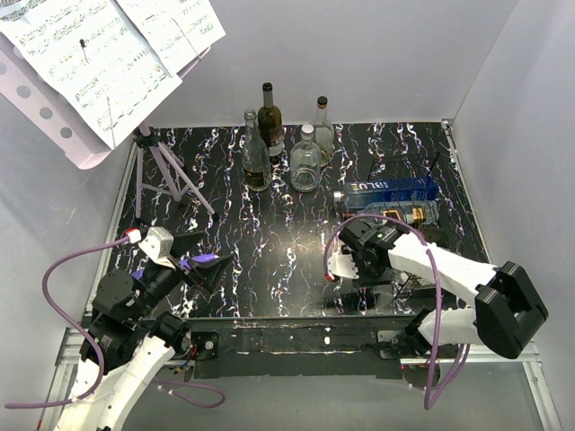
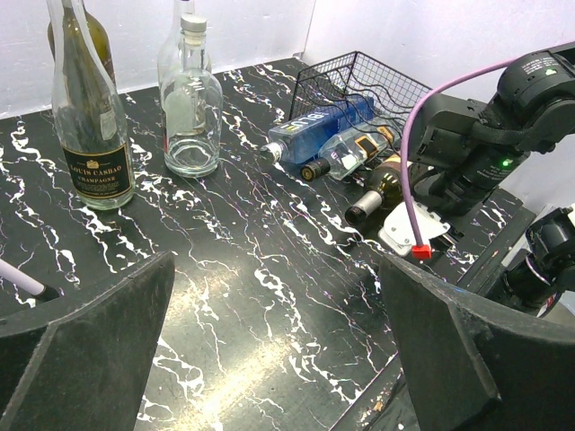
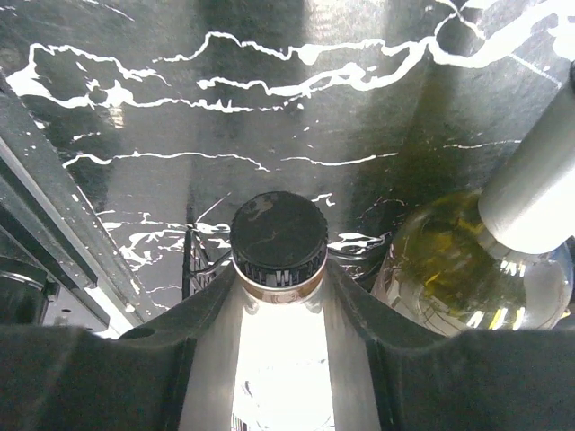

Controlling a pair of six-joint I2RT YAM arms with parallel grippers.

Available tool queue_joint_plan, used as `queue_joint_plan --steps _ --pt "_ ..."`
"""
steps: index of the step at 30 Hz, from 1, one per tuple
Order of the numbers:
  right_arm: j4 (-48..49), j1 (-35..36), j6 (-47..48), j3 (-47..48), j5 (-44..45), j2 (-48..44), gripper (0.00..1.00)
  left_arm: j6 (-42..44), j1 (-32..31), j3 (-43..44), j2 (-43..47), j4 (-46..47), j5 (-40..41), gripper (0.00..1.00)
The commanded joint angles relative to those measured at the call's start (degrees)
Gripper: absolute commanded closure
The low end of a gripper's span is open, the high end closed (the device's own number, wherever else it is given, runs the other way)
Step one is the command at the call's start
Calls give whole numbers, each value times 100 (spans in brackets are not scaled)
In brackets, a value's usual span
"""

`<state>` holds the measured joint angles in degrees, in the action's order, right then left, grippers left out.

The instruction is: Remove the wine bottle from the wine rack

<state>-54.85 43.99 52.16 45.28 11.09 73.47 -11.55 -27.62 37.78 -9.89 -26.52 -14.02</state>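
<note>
Sideways, wine bottle [image 3: 445,269], olive glass, grey neck

L gripper [image 2: 278,301] fingers spread wide, nothing btwn. At the far-right corner of the marble table [image 2: 269,260], wine rack [image 2: 382,76] w/ blue bottle [image 2: 323,130], clear bottle [image 2: 349,151] and wine bottle [image 2: 377,191] lying necks out. Wine bottle's base is hidden under R arm [image 2: 485,135]. Far-left edge: champagne bottle [image 2: 90,135] and white-capped glass bottle [image 2: 190,117], upright.

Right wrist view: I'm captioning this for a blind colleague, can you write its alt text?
The right gripper grips the neck of a clear glass bottle with a black screw cap, viewed end-on. Beside it lies a yellow-green glass bottle with a silver-capped neck, over a black marbled table with white veins.
</note>
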Motion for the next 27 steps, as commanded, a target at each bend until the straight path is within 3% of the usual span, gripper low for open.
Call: queue_joint_plan --steps 1,8,21,27 --pt "203 207 -92 289 -318 0 72 30 -16 72 22 51 5 2" --pt "316 338 -416 561 -512 255 70 39 -16 72 5 42 13 2" --pt "264 382 -303 149 -450 115 38 39 -7 72 -13 42 -30 2" --pt "335 365 -207 -19 -301 123 34 39 -16 72 -13 51 -31 2"
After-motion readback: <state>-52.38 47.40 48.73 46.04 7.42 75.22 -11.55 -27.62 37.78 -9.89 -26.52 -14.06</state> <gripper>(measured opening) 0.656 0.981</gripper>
